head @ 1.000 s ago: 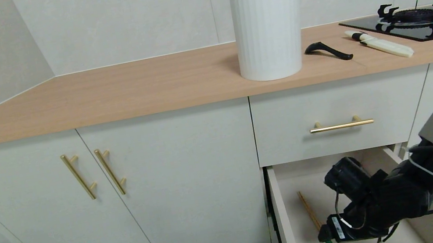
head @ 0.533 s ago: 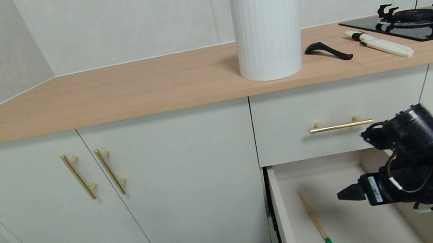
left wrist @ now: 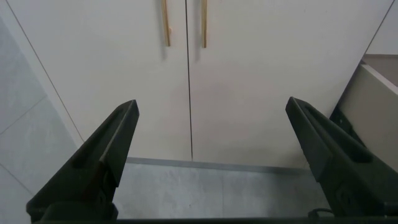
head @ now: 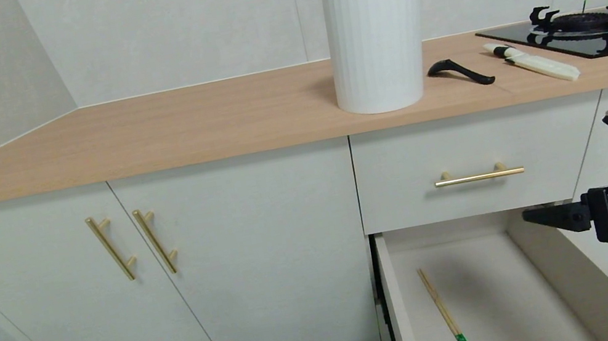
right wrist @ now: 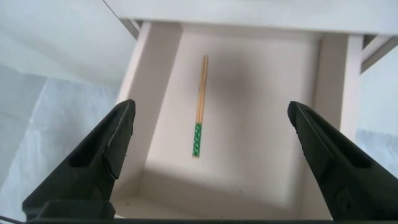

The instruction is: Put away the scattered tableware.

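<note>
Head view: chopsticks (head: 445,314) in btm drawer (head: 560,270)

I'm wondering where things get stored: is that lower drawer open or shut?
Open. The lower drawer is pulled out beneath the shut upper drawer, and the chopsticks lie on its floor.

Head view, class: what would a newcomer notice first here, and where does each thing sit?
The tall white ribbed canister standing on the wooden counter draws the eye first. Below it, the lower drawer is pulled open with a pair of chopsticks lying inside, and the open right gripper hovers above its right side.
</note>
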Controlling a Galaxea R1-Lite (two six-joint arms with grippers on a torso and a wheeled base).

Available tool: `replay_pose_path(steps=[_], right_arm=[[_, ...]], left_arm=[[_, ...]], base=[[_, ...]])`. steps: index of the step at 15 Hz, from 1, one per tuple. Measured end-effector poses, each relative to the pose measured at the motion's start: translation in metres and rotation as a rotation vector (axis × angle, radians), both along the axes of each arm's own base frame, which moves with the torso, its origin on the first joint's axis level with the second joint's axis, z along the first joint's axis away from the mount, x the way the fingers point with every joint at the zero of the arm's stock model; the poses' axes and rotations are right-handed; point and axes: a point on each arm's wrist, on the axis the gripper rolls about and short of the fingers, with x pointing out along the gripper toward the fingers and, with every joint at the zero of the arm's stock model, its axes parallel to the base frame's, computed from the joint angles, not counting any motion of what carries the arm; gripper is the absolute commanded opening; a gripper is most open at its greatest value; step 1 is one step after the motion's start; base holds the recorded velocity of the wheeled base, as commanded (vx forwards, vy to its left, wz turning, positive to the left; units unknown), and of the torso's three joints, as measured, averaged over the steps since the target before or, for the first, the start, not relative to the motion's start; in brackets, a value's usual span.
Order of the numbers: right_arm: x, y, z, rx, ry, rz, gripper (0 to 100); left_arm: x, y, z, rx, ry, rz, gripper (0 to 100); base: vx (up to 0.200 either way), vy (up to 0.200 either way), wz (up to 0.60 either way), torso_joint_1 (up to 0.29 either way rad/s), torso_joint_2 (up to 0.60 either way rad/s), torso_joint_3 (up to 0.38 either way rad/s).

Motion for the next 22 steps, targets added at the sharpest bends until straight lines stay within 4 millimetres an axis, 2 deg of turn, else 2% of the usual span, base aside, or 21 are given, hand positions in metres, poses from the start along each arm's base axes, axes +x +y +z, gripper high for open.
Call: replay_pose_path(steps=[6,22], right_arm=[[-0.004,-0.001,0.005,0.009,-0.026,0.001,100],[0.008,0.003,-0.01,-0.011,0.043,0.004,100]], left_arm=[[0.0,0.0,0.0,0.0,-0.002,0.0,100],[0.0,0.0,0.0,0.0,-0.001,0.0,100]], base=[[0.0,0.0,0.0,0.032,-0.15,-0.153],[0.0,0.0,0.0,0.191,-0.48,-0.281]])
